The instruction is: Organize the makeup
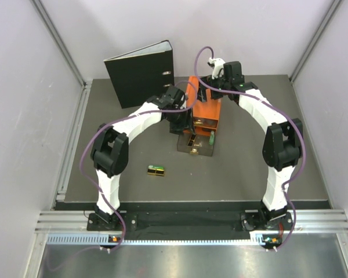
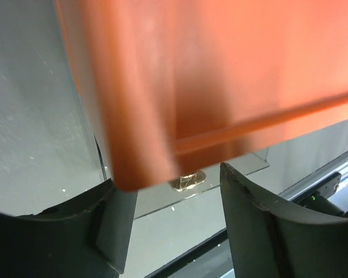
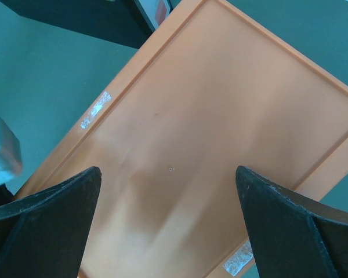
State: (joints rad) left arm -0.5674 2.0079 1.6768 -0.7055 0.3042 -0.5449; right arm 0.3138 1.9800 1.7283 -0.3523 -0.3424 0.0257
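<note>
A small black case with gold and green (image 1: 156, 170) lies alone on the table, left of centre. The orange drawer box (image 1: 206, 107) has a smoky clear drawer (image 1: 204, 153) pulled out towards me. In it are a green stick (image 1: 210, 139) and black-and-gold cases (image 1: 191, 141). My left gripper (image 1: 181, 123) is open and empty against the box's left front corner. In the left wrist view (image 2: 168, 182) the blurred orange box (image 2: 209, 75) fills the upper middle and right of the frame and a gold piece (image 2: 187, 182) shows below it. My right gripper (image 1: 219, 86) is open and empty above the box's top (image 3: 220, 116); in the right wrist view its fingertips (image 3: 167, 171) straddle the lid. The lilac, mint and peach-grey tubes are out of view.
A black ring binder (image 1: 142, 72) stands upright at the back left, close behind the left arm. Grey walls close in the table at left, right and back. A metal rail (image 1: 69, 145) runs along the left edge.
</note>
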